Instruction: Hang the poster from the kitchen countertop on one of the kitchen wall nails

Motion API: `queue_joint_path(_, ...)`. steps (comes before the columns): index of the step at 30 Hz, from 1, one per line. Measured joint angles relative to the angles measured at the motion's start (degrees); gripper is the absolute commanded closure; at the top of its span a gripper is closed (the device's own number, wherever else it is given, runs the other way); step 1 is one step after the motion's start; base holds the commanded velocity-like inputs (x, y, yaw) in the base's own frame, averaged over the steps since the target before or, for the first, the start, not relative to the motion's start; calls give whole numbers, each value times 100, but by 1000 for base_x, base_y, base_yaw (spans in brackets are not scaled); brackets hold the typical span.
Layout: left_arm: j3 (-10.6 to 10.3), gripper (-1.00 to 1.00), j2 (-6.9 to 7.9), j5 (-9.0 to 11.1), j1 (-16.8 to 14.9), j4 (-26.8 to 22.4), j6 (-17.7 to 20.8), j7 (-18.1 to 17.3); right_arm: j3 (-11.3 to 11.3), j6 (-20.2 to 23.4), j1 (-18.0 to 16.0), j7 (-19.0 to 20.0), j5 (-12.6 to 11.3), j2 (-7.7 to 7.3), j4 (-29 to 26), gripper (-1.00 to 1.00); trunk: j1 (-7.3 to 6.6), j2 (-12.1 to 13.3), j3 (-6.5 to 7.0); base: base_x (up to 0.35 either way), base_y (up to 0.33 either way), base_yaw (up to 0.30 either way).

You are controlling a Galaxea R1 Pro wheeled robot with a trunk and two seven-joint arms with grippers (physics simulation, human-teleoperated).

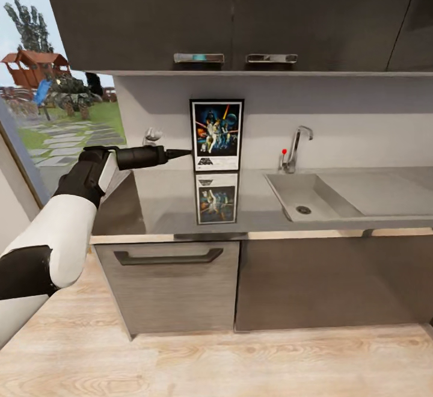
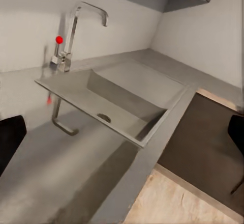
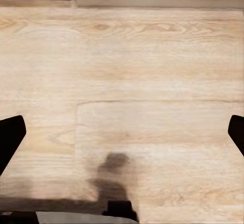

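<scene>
Nearest the head camera, the white and black left arm rises from the lower left of the frame and reaches right across the kitchen countertop, a glossy grey slab spanning the middle of the frame above dark base cabinets. Dark upper cabinets fill the top of the frame, with pale wood floor along the bottom. A window at the upper left looks onto a garden. Right of centre, the inset sink sits in the slab with the chrome tap behind it.

The poster stands upright at the centre of the frame, against the pale wall at the back of the slab, its reflection just below it. The left gripper points at the poster's left edge, its tip well short of the frame and nearer the head camera. In the left wrist view its black fingers sit at opposite edges, spread wide, with sink and tap between them.

In the right wrist view the right gripper faces the floor, its fingers likewise wide apart with nothing between.
</scene>
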Motion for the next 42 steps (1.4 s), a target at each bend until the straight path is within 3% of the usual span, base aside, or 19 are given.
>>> queue_joint_path(14,7,-100,44,-20,-2,-4,-7,-32,4,-5,-1,1,-19,-1,1347,-100,0,0,0,338,13,0)
queue_joint_path(18,-36,-100,31,-21,-2,-19,-5,14,-9,-5,-1,-1,-21,-2,1497,-100,0,0,0,338,0,0)
queue_joint_path(23,-61,-100,6,-7,-3,-389,26,479,-31,-5,-1,-2,-20,-10,1575,-100,0,0,0,338,0,0)
queue_joint_path(26,-66,-100,-5,-6,-2,-490,32,569,-34,-10,-1,-3,-20,-18,1590,-100,0,0,0,338,0,0)
queue_joint_path(42,-55,-100,-47,-10,-2,-554,28,622,-41,-21,-1,-3,-23,-52,1999,-100,3,0,0,268,0,0)
